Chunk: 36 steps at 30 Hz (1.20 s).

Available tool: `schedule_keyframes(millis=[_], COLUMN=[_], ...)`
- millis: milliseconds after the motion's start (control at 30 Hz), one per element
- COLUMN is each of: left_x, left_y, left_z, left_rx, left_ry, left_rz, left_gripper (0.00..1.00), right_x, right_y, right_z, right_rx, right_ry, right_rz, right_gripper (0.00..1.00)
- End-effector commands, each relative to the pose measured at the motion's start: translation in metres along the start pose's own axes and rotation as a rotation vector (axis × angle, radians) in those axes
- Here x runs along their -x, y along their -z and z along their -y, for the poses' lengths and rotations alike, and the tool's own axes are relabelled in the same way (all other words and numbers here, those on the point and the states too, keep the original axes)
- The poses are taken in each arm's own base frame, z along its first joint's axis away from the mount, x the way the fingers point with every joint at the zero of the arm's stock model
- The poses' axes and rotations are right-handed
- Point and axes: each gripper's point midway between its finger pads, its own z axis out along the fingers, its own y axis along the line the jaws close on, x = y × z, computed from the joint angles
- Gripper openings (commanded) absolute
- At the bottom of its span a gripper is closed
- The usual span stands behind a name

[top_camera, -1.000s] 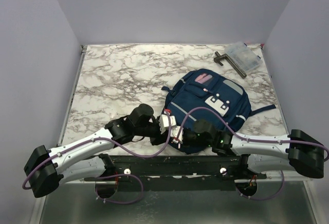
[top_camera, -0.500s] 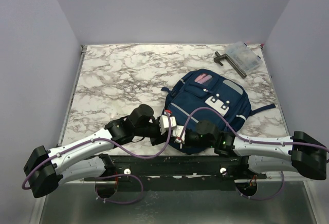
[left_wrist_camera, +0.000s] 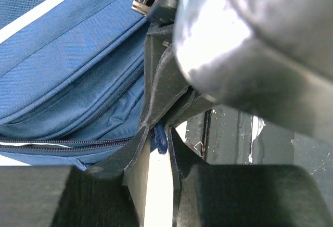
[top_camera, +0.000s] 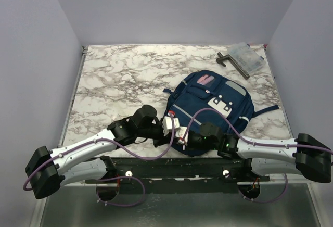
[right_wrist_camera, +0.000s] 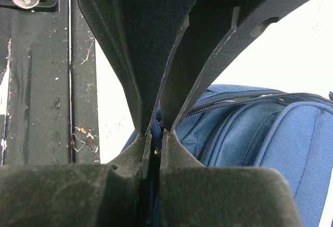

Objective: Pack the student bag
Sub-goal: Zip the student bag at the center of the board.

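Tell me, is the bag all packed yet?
Not yet. Done: something pink shows in the far opening of the bag. In hand: the left pincer and right pincer each pinch blue fabric at the bag's near edge, maybe by the zipper. Left: a clear case and dark tool lie outside the bag on the table.

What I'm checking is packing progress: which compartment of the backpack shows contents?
The one at the student bag's far end: pink items show inside it, while the blue front pockets show nothing.
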Motion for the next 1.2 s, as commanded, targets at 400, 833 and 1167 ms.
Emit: schedule_keyframes(millis=[400,833,1167], left_x=[-0.003,-0.008,-0.014], left_y=[-0.005,-0.004,-0.001], left_z=[0.001,0.003,-0.007], left_rx=[-0.025,-0.044,0.029], left_ry=[-0.003,-0.052,-0.042], left_rz=[-0.046,-0.061,-0.086], left_gripper=[0.4,0.1,0.0], right_x=[0.061,0.066,0.051], right_y=[0.008,0.007,0.013], right_z=[0.016,0.018,0.023], right_rx=[-0.083,-0.092,-0.124], right_ry=[-0.016,-0.033,-0.027], right_rz=[0.241,0.271,0.177], right_gripper=[0.01,0.01,0.4])
